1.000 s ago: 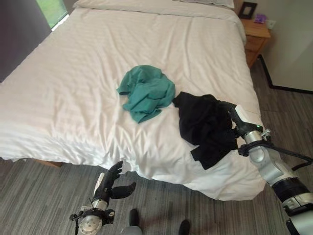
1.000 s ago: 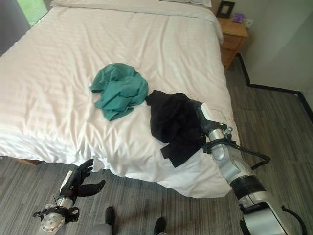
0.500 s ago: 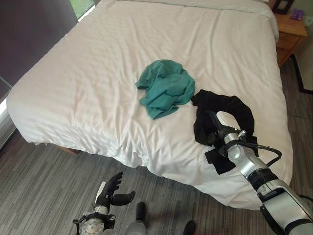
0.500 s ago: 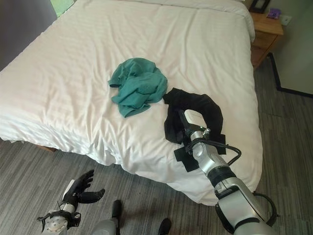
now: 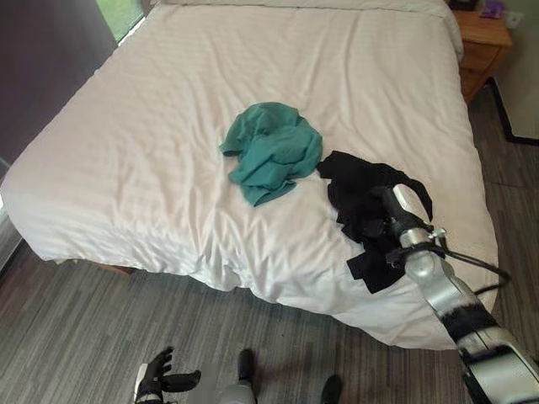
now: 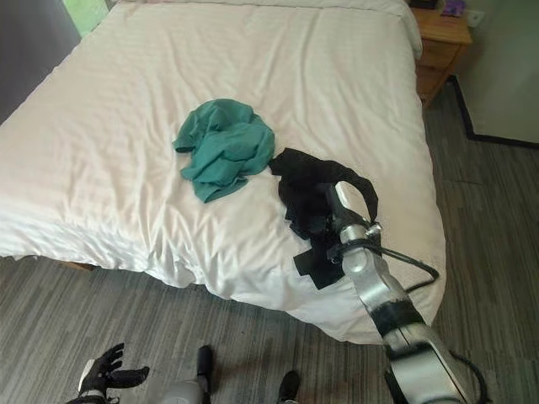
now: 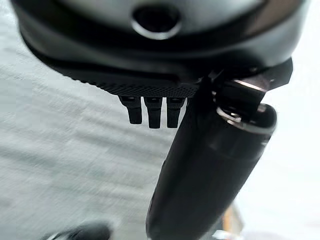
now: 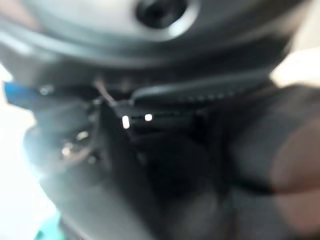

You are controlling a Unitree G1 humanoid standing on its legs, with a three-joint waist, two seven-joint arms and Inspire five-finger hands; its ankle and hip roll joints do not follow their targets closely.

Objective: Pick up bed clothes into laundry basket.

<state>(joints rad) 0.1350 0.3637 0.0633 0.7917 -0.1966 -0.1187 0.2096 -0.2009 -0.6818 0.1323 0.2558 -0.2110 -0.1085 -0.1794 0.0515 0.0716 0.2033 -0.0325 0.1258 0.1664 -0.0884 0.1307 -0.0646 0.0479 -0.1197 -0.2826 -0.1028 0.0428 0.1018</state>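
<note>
Since a second ago the head camera has swung, so the whole scene has shifted; beyond that, the black garment (image 5: 368, 204) looks more bunched toward the right hand (image 5: 390, 220), and the left hand (image 5: 155, 384) has dropped lower in view, near the floor. The right hand sits on the near-right part of the black garment, its fingers buried in the dark cloth; cannot tell whether they have closed on it, and the right wrist view shows only dark blur up close. The left hand hangs over the floor, well apart from the bed (image 5: 168, 151), fingers relaxed and spread, holding nothing. The black garment lies directly under and just ahead of the right hand, its long axis running roughly from the far left down toward the bed's near edge, with a loose flap trailing there. The teal garment (image 5: 271, 151) lies farther ahead and to the right hand's left, just beside the black one, crumpled into a rounded heap. Both are soft, limp knit fabric on a smooth white striped cover. The right hand is clearly the nearer one to both. No laundry basket can be made out.
</note>
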